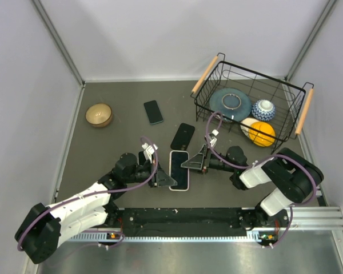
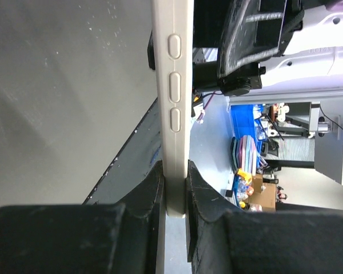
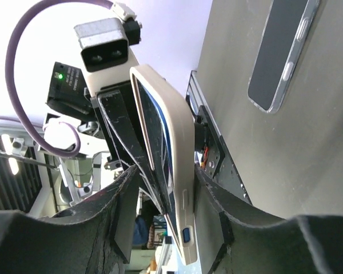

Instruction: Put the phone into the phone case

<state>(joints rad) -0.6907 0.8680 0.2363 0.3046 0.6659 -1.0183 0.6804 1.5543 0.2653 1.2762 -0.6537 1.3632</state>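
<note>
The left gripper (image 2: 175, 188) is clenched on the cream phone case (image 2: 174, 85). The case lies between both arms, long axis pointing away from the bases, with the phone (image 1: 179, 165) screen-up inside. The right gripper (image 3: 168, 182) straddles it, jaws released.

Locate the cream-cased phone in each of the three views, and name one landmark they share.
Top external: cream-cased phone at the picture's centre.
Left wrist: upright strip at centre, seen edge-on.
Right wrist: tilted, lower centre.
Shared landmark: left pincer clamping its edge.
</note>
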